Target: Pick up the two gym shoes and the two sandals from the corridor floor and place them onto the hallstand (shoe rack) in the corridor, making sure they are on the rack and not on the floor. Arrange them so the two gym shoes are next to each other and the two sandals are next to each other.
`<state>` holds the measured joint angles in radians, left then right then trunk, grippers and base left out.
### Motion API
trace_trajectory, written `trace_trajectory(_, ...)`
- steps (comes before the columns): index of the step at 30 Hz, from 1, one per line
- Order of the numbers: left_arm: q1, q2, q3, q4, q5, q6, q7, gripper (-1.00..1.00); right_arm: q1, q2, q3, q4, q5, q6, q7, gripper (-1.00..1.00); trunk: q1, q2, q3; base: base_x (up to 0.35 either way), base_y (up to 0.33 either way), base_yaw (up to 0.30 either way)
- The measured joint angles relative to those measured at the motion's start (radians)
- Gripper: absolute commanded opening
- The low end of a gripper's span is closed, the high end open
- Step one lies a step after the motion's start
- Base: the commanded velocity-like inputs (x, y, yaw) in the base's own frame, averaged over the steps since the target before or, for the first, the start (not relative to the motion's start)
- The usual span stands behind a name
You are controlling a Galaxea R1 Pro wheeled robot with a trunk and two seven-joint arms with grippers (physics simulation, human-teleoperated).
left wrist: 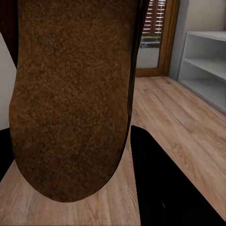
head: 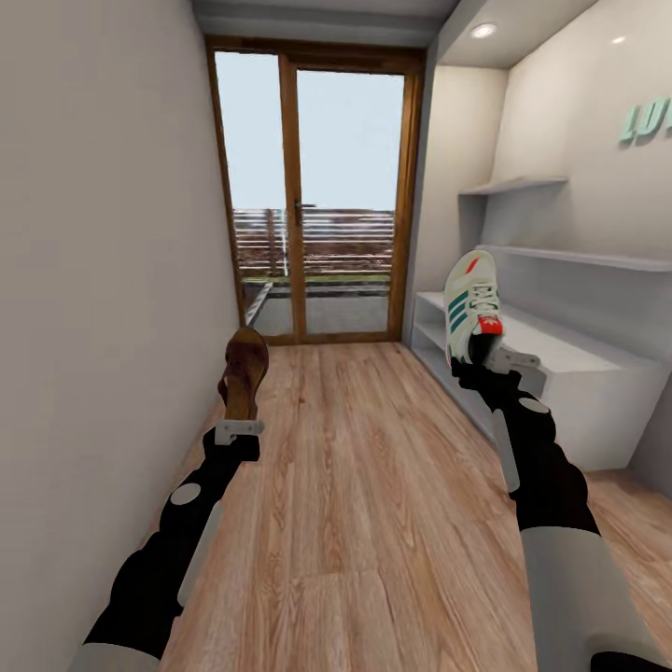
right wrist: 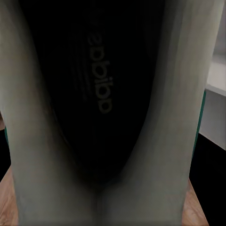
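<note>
My left gripper (head: 241,422) is shut on a dark brown sandal (head: 245,369), held toe-up above the corridor floor (head: 364,485) near the left wall. Its brown sole (left wrist: 70,99) looms close in the left wrist view. My right gripper (head: 485,359) is shut on a white gym shoe (head: 471,303) with green stripes and a red tongue patch, held toe-up just in front of the white hallstand (head: 579,373). The shoe's dark insole and white sides (right wrist: 108,94) sit right before the right wrist camera. The hallstand's open shelf tiers (left wrist: 207,66) also show in the left wrist view.
A glass door with a wood frame (head: 317,196) closes the corridor's far end. Thin white wall shelves (head: 560,252) hang above the hallstand on the right. A plain wall (head: 103,280) runs along the left. Wood flooring stretches between my arms.
</note>
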<state>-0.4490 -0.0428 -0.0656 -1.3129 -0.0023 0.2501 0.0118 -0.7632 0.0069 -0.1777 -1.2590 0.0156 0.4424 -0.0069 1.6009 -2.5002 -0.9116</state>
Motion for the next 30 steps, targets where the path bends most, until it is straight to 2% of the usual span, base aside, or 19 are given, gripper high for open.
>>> trace_trajectory(30, 0.0, 0.0, 0.0, 0.0, 0.0, 0.0, 0.0, -1.0, 0.0, -0.001, -0.001, -0.001, 0.0, 0.0, 0.005, -1.0, 0.0, 0.0, 0.0, 0.346, 0.0, 0.023)
